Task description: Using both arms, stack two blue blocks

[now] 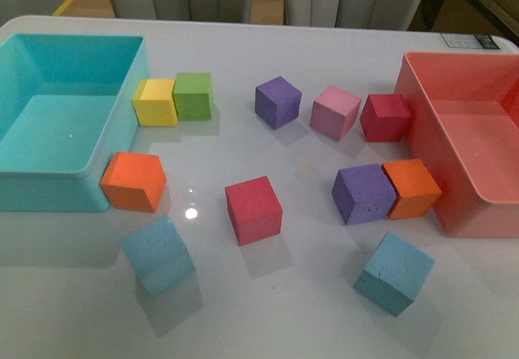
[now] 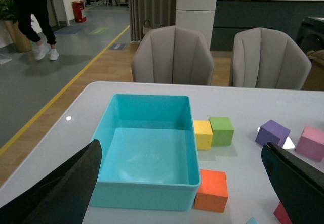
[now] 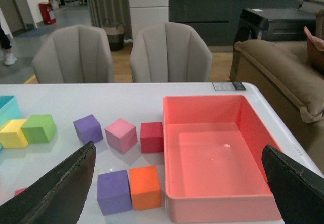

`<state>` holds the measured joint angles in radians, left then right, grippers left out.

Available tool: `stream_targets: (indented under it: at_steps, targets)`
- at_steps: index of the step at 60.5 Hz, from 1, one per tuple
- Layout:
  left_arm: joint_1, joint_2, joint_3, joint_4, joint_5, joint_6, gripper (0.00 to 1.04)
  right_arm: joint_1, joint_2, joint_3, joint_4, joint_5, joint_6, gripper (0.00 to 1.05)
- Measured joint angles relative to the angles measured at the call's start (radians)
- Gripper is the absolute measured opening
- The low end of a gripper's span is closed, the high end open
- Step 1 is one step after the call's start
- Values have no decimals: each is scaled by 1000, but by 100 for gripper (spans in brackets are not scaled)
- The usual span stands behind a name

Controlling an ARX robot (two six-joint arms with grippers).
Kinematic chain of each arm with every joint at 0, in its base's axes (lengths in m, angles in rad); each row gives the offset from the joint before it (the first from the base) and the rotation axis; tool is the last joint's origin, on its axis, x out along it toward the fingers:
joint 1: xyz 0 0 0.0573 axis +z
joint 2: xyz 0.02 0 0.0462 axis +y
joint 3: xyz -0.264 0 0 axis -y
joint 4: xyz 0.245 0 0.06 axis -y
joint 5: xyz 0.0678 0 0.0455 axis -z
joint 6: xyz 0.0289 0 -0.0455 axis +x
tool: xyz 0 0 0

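Left blue block (image 1: 157, 254) and right blue block (image 1: 393, 273) are set nr the worktop (image 1: 308, 326) near edge, well apart, not stacked. L gripper (image 2: 181, 148) and R gripper (image 3: 178, 147) are shown w/ jaws spread wide, nothing held.

white table (image 1: 284, 314), turquoise bin (image 1: 49, 193), salmon bin (image 1: 422, 124), two blue blocks (image 1: 158, 254) (image 1: 393, 274), nine other cubes (image 1: 254, 209), seemingly foam
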<state>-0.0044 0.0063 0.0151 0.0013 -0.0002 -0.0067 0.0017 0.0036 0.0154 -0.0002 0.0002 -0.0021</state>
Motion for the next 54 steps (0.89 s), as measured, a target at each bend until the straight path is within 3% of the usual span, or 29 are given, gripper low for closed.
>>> stream_targets:
  at_steps: [47, 50, 54]
  targets:
    - [0, 0, 0, 0, 0, 0, 96, -1, 2, 1, -2, -6, -3, 96]
    - [0, 0, 0, 0, -1, 0, 96, -55, 86, 48, -137, -198, -83, 96]
    - [0, 0, 0, 0, 0, 0, 96, -90, 277, 63, -162, -370, -230, 96]
